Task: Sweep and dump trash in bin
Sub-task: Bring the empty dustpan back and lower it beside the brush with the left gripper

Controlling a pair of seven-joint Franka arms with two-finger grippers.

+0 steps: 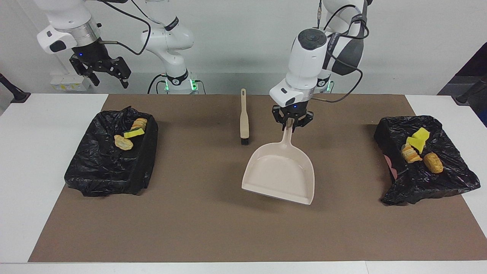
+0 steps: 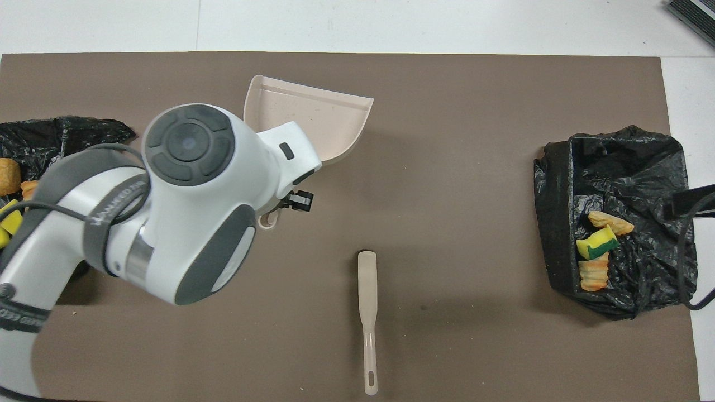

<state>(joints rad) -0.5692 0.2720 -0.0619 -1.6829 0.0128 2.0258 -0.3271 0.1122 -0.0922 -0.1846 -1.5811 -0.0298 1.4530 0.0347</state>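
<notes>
My left gripper (image 1: 291, 122) is shut on the handle of the beige dustpan (image 1: 279, 173), which hangs empty just above the brown mat beside the brush (image 1: 244, 118). In the overhead view my left arm covers the handle and the dustpan (image 2: 313, 111) shows past it. Trash (image 1: 417, 148) lies in the black-lined bin (image 1: 449, 179) at the left arm's end. More trash (image 1: 130, 137) lies in the bin (image 1: 102, 171) at the right arm's end. My right gripper (image 1: 109, 80) waits open and empty, high over the table's edge near that bin.
The beige brush (image 2: 367, 312) lies on the mat near the robots, bristle end pointing away from them. The brown mat (image 1: 213, 228) covers most of the white table (image 1: 34, 171). Both bins sit at the mat's ends.
</notes>
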